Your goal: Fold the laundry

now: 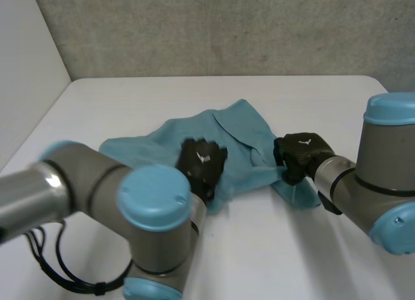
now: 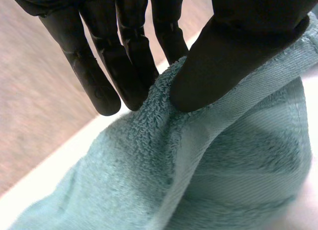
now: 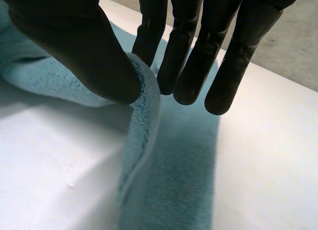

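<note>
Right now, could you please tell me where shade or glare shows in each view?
Head view: even light, no glare on the table or towel. Left wrist view: the towel's fold under the left hand lies shaded. Right wrist view: the table darkens beneath the raised towel edge.

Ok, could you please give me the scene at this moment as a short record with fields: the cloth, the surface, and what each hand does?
cloth: one teal towel, crumpled, not yet folded
surface: white table, the towel lies near its middle
left hand: pinches a raised fold of the towel between thumb and fingers, on the side nearer the robot
right hand: pinches the towel's edge between thumb and fingers, at its right end
state of task: both hands grip the towel, and no neat fold is made yet
</note>
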You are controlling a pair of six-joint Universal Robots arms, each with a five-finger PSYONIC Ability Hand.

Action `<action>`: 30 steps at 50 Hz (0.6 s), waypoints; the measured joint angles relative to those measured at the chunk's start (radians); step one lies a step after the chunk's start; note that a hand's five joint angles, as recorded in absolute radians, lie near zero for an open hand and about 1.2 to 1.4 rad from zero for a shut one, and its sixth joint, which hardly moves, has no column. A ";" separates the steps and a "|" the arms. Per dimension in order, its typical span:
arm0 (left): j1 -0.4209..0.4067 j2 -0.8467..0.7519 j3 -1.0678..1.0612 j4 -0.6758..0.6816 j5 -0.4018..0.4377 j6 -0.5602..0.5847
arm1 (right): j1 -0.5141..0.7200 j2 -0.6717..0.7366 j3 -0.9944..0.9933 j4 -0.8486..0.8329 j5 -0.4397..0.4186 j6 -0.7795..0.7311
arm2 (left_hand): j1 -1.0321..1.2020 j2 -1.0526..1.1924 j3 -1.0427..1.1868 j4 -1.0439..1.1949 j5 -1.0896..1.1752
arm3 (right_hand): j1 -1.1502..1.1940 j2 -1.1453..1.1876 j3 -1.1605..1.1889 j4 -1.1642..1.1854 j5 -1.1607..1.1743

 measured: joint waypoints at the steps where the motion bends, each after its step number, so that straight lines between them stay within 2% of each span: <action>1: 0.009 0.042 -0.014 0.007 0.000 -0.002 | -0.008 0.000 -0.003 0.002 0.000 -0.002 | 0.008 0.006 0.006 0.006 0.005 | 0.000 0.000 0.000 0.000 0.000; 8: 0.102 0.252 -0.104 0.036 0.007 -0.005 | -0.058 -0.007 -0.025 0.049 -0.007 -0.062 | 0.008 0.016 0.017 0.016 0.012 | 0.000 0.000 0.000 0.000 0.000; 13: 0.215 0.357 -0.177 0.036 0.017 -0.001 | -0.074 -0.033 -0.041 0.158 -0.010 -0.198 | 0.008 0.017 0.018 0.018 0.012 | 0.000 0.000 0.000 0.000 0.000; 14: 0.260 0.380 -0.201 0.034 0.026 0.000 | -0.078 -0.046 -0.045 0.198 -0.010 -0.249 | 0.008 0.018 0.019 0.018 0.012 | 0.000 0.000 0.000 0.000 0.000; 17: 0.335 0.404 -0.241 0.030 0.055 0.001 | -0.083 -0.065 -0.047 0.254 -0.011 -0.325 | 0.008 0.018 0.019 0.018 0.012 | 0.000 0.000 0.000 0.000 0.000; 18: 0.335 0.404 -0.241 0.030 0.055 0.001 | -0.083 -0.065 -0.047 0.254 -0.011 -0.325 | 0.008 0.018 0.019 0.018 0.012 | 0.000 0.000 0.000 0.000 0.000; 19: 0.393 0.412 -0.272 0.025 0.093 0.002 | -0.086 -0.076 -0.046 0.285 -0.012 -0.370 | 0.008 0.018 0.019 0.018 0.012 | 0.000 0.000 0.000 0.000 0.000; 22: 0.437 0.411 -0.297 0.021 0.137 0.001 | -0.086 -0.082 -0.042 0.300 -0.012 -0.398 | 0.008 0.018 0.019 0.018 0.012 | 0.000 0.000 0.000 0.000 0.000; 24: 0.448 0.407 -0.304 0.019 0.151 0.000 | -0.085 -0.082 -0.041 0.300 -0.013 -0.403 | 0.008 0.018 0.019 0.018 0.012 | 0.000 0.000 0.000 0.000 0.000; 26: 0.476 0.360 -0.320 0.012 0.211 -0.002 | -0.078 -0.067 -0.039 0.270 -0.013 -0.410 | 0.008 0.018 0.019 0.018 0.012 | 0.000 0.000 0.000 0.000 0.000; 30: 0.476 0.283 -0.289 0.012 0.239 0.001 | -0.071 -0.007 -0.067 0.201 -0.003 -0.405 | 0.008 0.019 0.019 0.019 0.012 | 0.000 0.000 0.000 0.000 0.000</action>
